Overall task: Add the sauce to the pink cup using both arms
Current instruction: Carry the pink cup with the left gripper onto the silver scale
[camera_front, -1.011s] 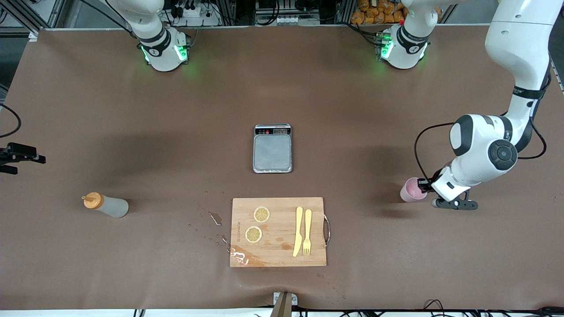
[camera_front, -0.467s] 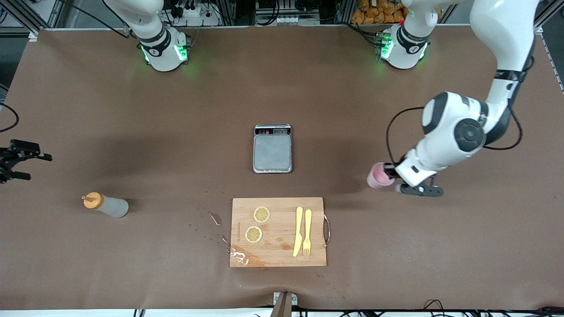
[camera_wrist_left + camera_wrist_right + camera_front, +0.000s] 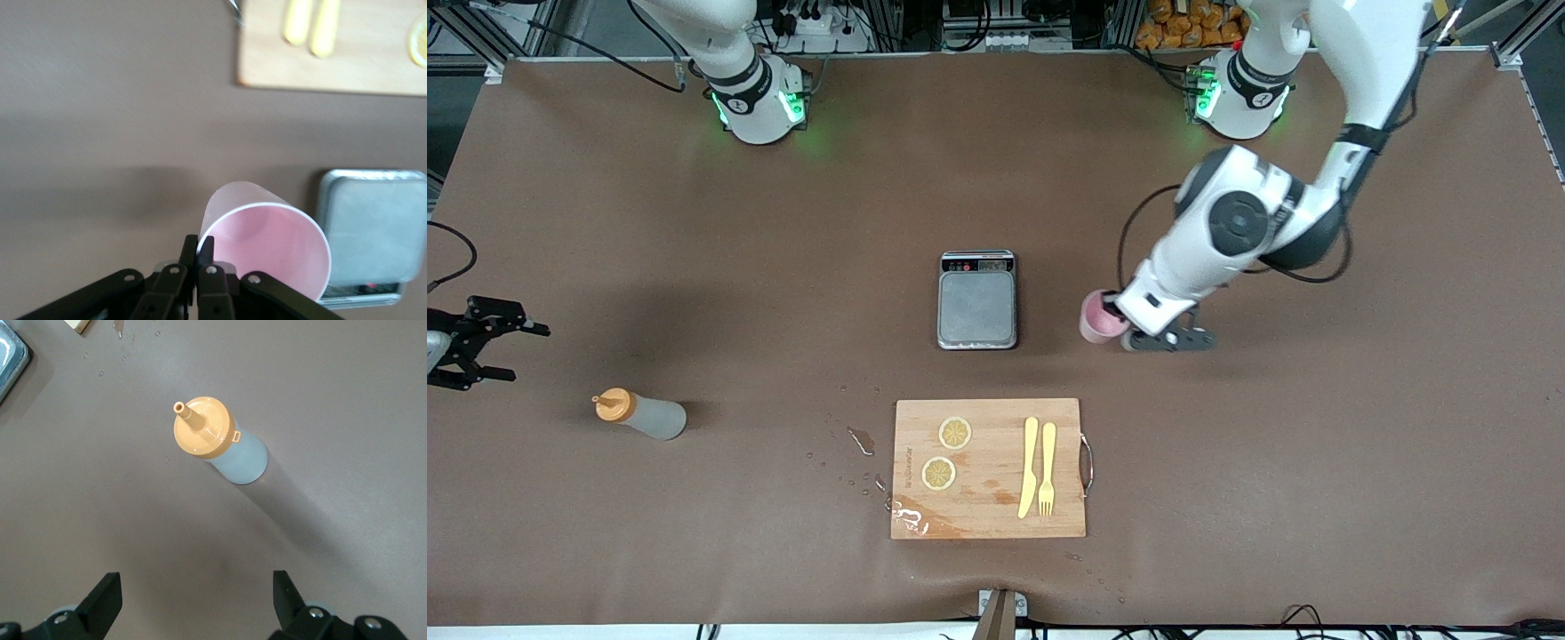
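Observation:
The pink cup (image 3: 1094, 318) is upright and empty, pinched at its rim by my left gripper (image 3: 1117, 322), which is shut on it. It hangs over the table just beside the grey scale (image 3: 976, 307), toward the left arm's end. In the left wrist view the cup (image 3: 267, 240) fills the space at the gripper (image 3: 198, 248). The sauce bottle (image 3: 645, 414), with an orange cap, stands on the table toward the right arm's end. My right gripper (image 3: 525, 354) is open and empty above the table close to the bottle. The right wrist view shows the bottle (image 3: 223, 447) ahead of the gripper (image 3: 195, 587).
A wooden cutting board (image 3: 987, 516) lies nearer to the front camera than the scale, with two lemon slices (image 3: 955, 433), a yellow knife (image 3: 1029, 467) and a fork (image 3: 1047, 467). Water drops (image 3: 860, 440) lie on the table beside the board.
My left arm has carried the pink cup from near the left arm's end of the table toward the scale. My right gripper has crept inward toward the sauce bottle.

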Robot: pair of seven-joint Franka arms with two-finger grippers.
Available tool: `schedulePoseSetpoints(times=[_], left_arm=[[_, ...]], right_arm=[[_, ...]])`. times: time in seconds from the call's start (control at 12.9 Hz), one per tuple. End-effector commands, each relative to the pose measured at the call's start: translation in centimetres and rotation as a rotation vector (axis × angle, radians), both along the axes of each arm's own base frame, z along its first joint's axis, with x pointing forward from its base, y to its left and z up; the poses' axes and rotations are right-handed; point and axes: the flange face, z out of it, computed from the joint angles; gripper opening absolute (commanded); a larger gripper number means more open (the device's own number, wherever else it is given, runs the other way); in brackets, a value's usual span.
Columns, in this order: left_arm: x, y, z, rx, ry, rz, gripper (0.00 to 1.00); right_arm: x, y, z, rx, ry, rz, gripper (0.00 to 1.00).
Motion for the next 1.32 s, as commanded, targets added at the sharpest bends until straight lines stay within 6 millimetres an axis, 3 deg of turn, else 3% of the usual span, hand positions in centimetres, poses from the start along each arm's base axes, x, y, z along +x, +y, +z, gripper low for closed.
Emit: schedulePoseSetpoints(times=[0.0,0.23,0.39,0.7,1.09,1.24], left_arm=[[-2.1,-4.9,0.2,0.02,-0.003,0.041,0.0],[-4.3,-11.4,0.0,-0.008,0.005,0.029,0.0],[-4.6,-14.0,-0.2,-0.022,0.002,0.042,0.0],[-5.7,-18.3,-2.7,0.004,-0.019,0.036,0.0],[-5.1,-18.1,-6.1,0.058,-0.022,0.047,0.0],[-4.8,-18.2,-6.3,0.054,-0.023,0.052,0.0]], right_arm=[[0.4,-0.3,0.5,0.024,-0.026,0.011,1.0],[0.5,-0.1,-0.7,0.048,-0.02,0.012,1.0],[1.0,0.1,-2.3,0.109,-0.082,0.079,1.0],[0.4,-2.7,-6.5,0.206,-0.209,0.146,1.0],[1.7,-1.8,-9.9,0.264,-0.339,0.198,1.0],[2.1,-1.3,-11.9,0.314,-0.395,0.2,1.0]])
